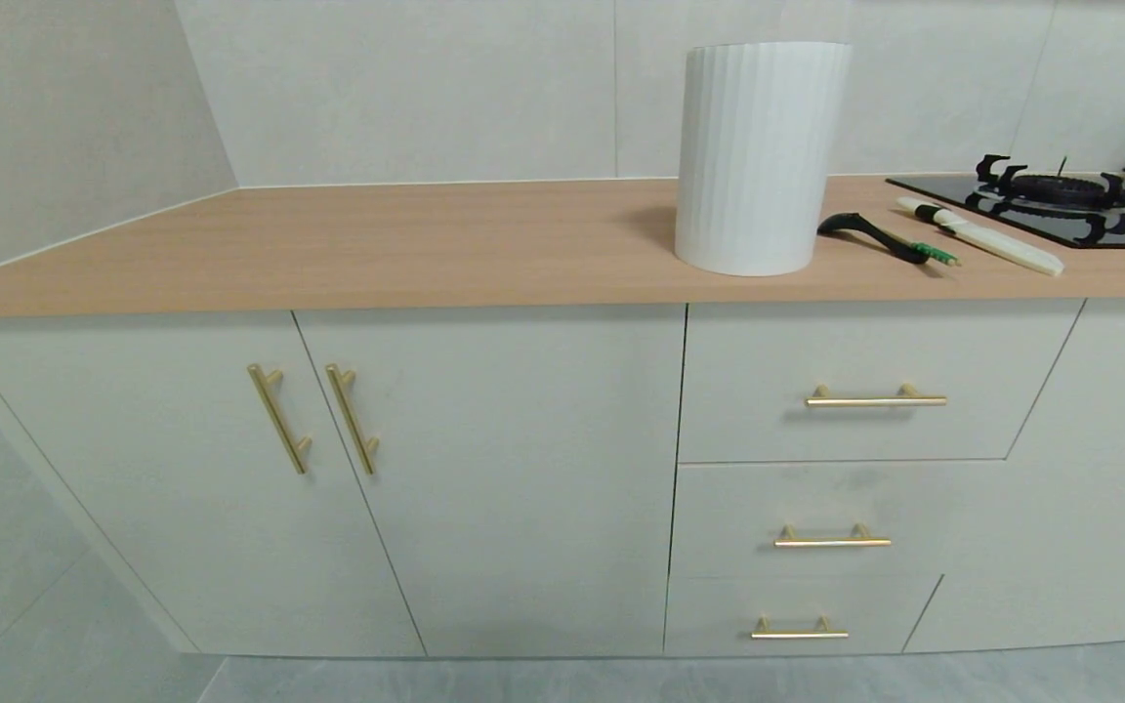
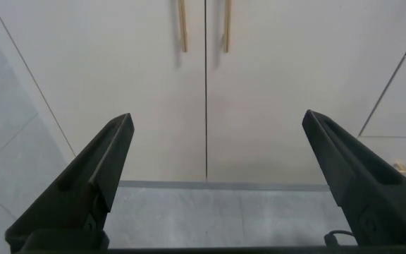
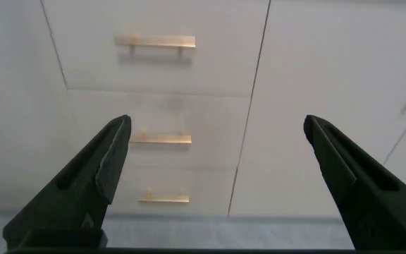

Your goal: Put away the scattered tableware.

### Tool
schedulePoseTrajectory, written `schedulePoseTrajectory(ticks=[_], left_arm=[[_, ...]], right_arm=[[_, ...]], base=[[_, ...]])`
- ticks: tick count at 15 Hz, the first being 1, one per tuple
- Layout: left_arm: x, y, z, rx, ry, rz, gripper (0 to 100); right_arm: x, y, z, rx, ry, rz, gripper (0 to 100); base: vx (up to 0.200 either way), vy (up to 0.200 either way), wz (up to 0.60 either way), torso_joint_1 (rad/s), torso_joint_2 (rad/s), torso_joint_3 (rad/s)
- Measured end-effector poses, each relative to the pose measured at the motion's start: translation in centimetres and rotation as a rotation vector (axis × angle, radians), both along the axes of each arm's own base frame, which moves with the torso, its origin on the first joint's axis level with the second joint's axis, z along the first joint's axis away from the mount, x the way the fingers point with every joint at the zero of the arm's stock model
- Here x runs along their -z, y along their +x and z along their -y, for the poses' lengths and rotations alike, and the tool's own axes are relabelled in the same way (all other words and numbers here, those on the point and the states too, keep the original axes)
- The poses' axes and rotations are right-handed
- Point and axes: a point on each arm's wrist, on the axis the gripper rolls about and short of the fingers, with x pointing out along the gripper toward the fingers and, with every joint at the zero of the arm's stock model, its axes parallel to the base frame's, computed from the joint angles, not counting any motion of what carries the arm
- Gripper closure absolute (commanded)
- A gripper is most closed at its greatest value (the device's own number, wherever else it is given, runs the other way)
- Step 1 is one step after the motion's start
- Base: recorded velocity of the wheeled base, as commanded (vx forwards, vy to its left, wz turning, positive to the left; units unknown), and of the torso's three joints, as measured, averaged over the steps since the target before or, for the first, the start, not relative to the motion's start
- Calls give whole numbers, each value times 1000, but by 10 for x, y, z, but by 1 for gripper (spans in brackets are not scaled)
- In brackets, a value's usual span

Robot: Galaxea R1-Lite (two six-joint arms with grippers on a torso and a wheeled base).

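On the counter (image 1: pixel 377 244), right of the white canister (image 1: pixel 761 156), I see a black utensil (image 1: pixel 870 234) and a white utensil (image 1: pixel 982 237). Left gripper (image 2: pixel 217 118) and right gripper (image 3: pixel 217 121): jaws apart.

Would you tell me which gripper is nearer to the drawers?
Right. The right gripper faces the drawers head-on; the left gripper faces the double doors to their left.
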Motion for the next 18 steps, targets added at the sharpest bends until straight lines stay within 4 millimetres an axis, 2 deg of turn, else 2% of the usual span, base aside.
schedulePoseTrajectory(ticks=[3, 6, 9, 11, 13, 15, 18], left_arm=[[0, 0, 0, 0, 0, 0, 0], [0, 0, 0, 0, 0, 0, 0], [0, 0, 0, 0, 0, 0, 0], [0, 0, 0, 0, 0, 0, 0], [0, 0, 0, 0, 0, 0, 0], [0, 0, 0, 0, -1, 0, 0], [0, 0, 0, 0, 0, 0, 0]], right_arm=[[-15, 18, 0, -70, -8, -156, 0], [-27, 54, -4, -120, -20, -380, 0], [-40, 105, -11, -143, -31, -567, 0], [-45, 149, -17, -149, -35, -658, 0], [-42, 192, -23, -150, -37, -720, 0], [-30, 234, -28, -147, -38, -764, 0], [7, 283, -34, -132, -28, -804, 0]], base=[[0, 0, 0, 0, 0, 0], [0, 0, 0, 0, 0, 0], [0, 0, 0, 0, 0, 0], [0, 0, 0, 0, 0, 0], [0, 0, 0, 0, 0, 0], [0, 0, 0, 0, 0, 0], [0, 0, 0, 0, 0, 0]])
